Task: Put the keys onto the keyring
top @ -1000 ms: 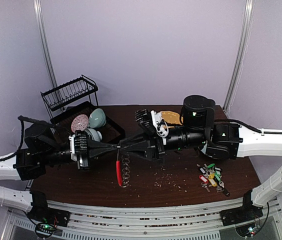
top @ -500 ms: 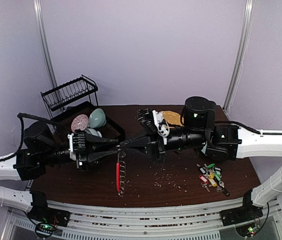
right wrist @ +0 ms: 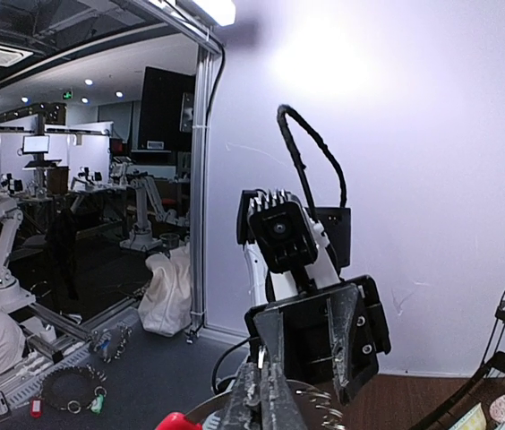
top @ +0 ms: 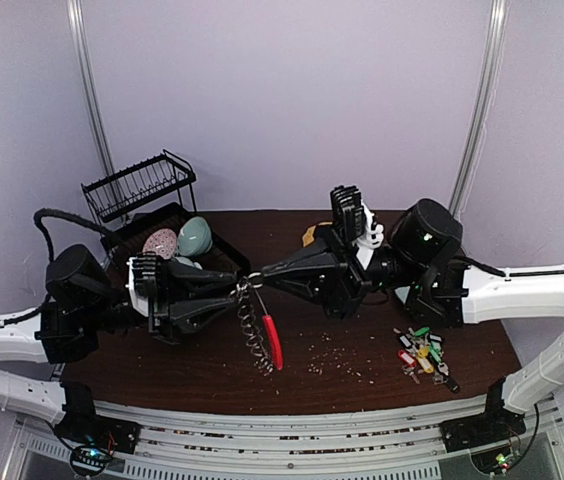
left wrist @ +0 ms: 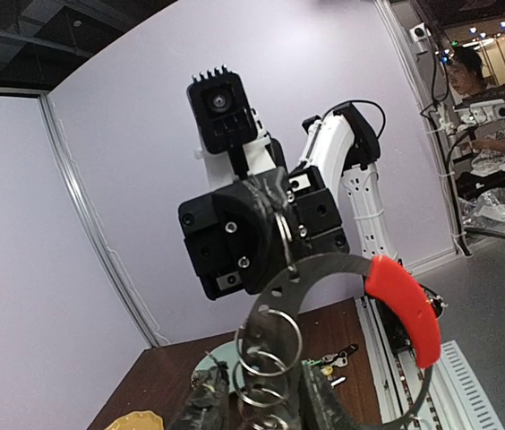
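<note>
Overhead view: the two arms meet tip to tip above the centre of the table (top: 162,365). The right gripper (top: 259,275) is clenched on the top of the keyring (top: 273,342), which hangs below it clear of the table, red arc to the right and metal loops to the left. The left gripper (top: 234,290) stands with its jaws partly apart.

Left wrist view: silver loops lie between the parted left fingers (left wrist: 324,408); whether the fingers touch them cannot be told. The dark band rises into the right gripper's closed tips.

Right wrist view: the right fingers (right wrist: 251,394) are pressed together over the ring.

The overhead view shows the keys (top: 422,352), heaped at lower right, well apart from the keyring.
</note>
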